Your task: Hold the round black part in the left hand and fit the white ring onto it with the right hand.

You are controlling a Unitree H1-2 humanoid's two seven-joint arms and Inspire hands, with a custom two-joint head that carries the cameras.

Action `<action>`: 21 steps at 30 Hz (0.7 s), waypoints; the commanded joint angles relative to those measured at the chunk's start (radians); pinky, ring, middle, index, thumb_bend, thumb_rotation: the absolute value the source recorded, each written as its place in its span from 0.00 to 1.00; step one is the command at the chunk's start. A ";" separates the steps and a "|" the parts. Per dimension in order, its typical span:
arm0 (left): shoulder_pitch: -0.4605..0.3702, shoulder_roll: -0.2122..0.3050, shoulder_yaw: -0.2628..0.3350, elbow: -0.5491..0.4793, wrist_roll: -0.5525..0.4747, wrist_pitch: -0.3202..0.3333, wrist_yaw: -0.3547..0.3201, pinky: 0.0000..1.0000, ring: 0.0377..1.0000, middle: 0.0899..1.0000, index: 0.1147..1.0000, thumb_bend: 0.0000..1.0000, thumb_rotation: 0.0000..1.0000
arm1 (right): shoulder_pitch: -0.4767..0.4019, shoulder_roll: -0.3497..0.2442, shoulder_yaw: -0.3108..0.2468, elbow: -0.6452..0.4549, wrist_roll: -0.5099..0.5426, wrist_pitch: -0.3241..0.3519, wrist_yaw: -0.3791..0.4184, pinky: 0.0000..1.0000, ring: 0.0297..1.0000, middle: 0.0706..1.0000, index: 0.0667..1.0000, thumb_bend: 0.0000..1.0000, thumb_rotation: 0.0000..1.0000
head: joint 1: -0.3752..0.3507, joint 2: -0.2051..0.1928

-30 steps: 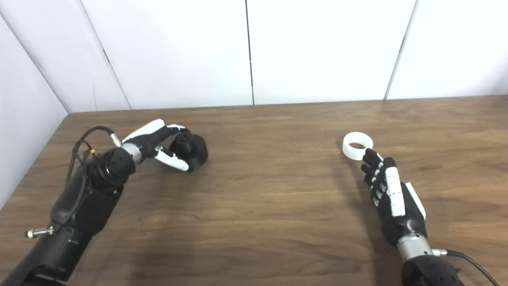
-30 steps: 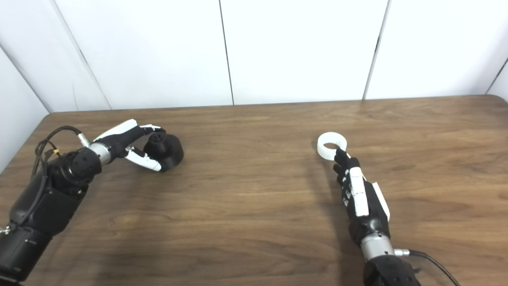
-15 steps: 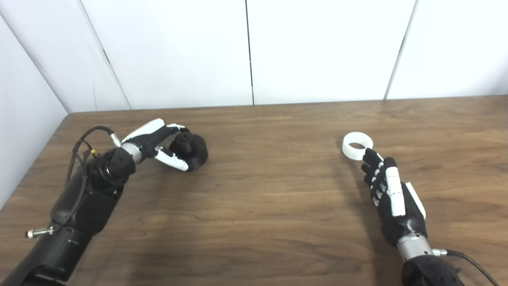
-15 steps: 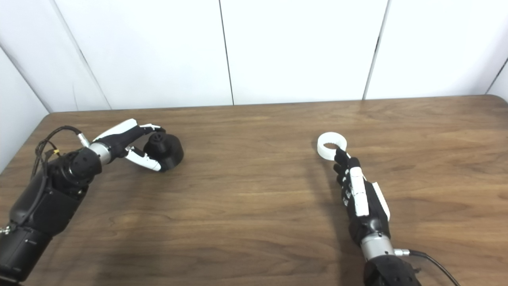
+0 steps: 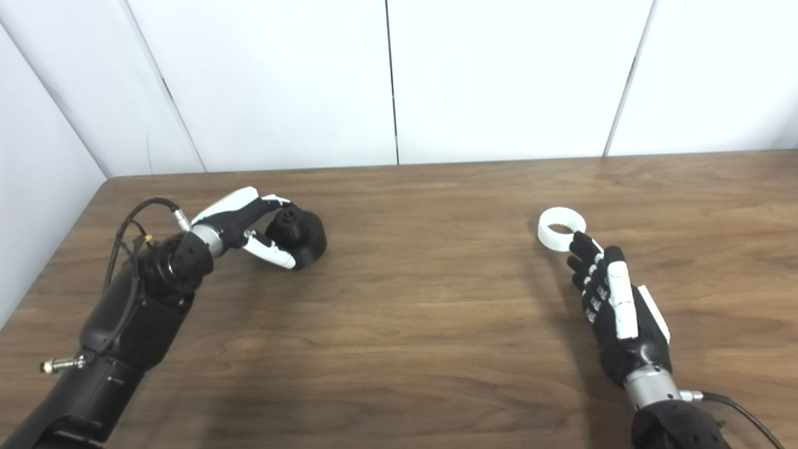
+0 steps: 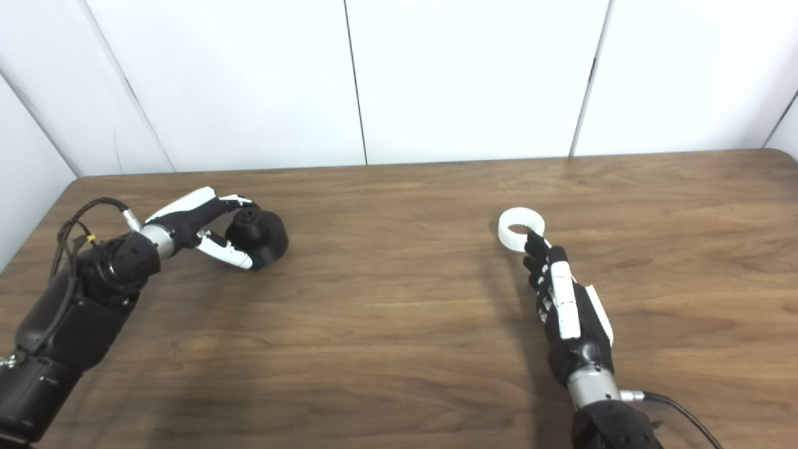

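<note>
The round black part with a small knob on top rests on the wooden table at the left. My left hand is closed around its left side, fingers over the top by the knob and thumb along its near side. The white ring lies flat on the table at the right. My right hand is open and empty, held flat with fingers stretched toward the ring. Its fingertips hover well above the table, short of the ring. Both also show in the right eye view, the part and the ring.
The brown wooden table runs to white wall panels at the back. Its left edge lies close beside my left arm. A cable loops off the left wrist and another off the right wrist.
</note>
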 commanded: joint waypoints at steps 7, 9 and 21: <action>-0.032 0.028 0.011 -0.018 0.012 -0.010 0.023 1.00 1.00 1.00 0.87 1.00 0.26 | -0.012 -0.013 -0.005 -0.047 0.014 -0.037 0.017 1.00 0.96 0.94 0.91 0.57 1.00 | 0.004 0.001; -0.031 0.029 0.009 -0.017 0.017 -0.011 0.025 1.00 1.00 1.00 0.86 1.00 0.27 | -0.012 -0.015 -0.006 -0.048 0.012 -0.036 0.018 1.00 0.96 0.94 0.90 0.58 1.00 | 0.006 0.002; -0.031 0.024 -0.004 -0.001 0.045 0.004 0.028 1.00 1.00 1.00 0.86 1.00 0.28 | -0.013 -0.024 -0.007 -0.055 0.012 -0.031 0.020 1.00 0.96 0.94 0.90 0.58 1.00 | 0.004 0.005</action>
